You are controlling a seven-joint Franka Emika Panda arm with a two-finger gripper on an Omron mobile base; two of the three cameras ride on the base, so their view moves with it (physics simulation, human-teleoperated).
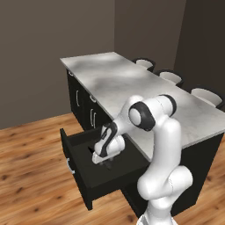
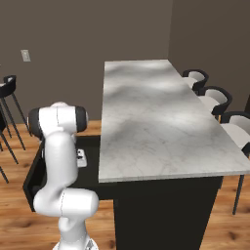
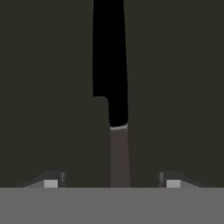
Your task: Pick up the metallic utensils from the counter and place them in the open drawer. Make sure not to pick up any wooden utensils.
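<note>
A slim black knife (image 3: 109, 65), one of the metallic utensils, lies flat on the dark floor of the open drawer (image 1: 88, 186). My gripper (image 3: 111, 183) hangs just above its greyer handle end. The jaws are open and both fingertips (image 3: 50, 182) stand well apart from the knife. In the left base view the gripper (image 1: 102, 160) reaches down inside the drawer, which is pulled out below the pale marbled counter (image 1: 132, 83). In the right base view the drawer (image 2: 34, 180) juts out left of the counter (image 2: 151, 117), with my arm over it. The wooden utensils are out of view.
Black-and-white stools (image 1: 169, 77) line the counter's far side, and more stools (image 2: 7, 97) stand at the left. Black cabinet doors with silver handles (image 1: 83, 101) sit beyond the drawer. Wooden floor surrounds the island.
</note>
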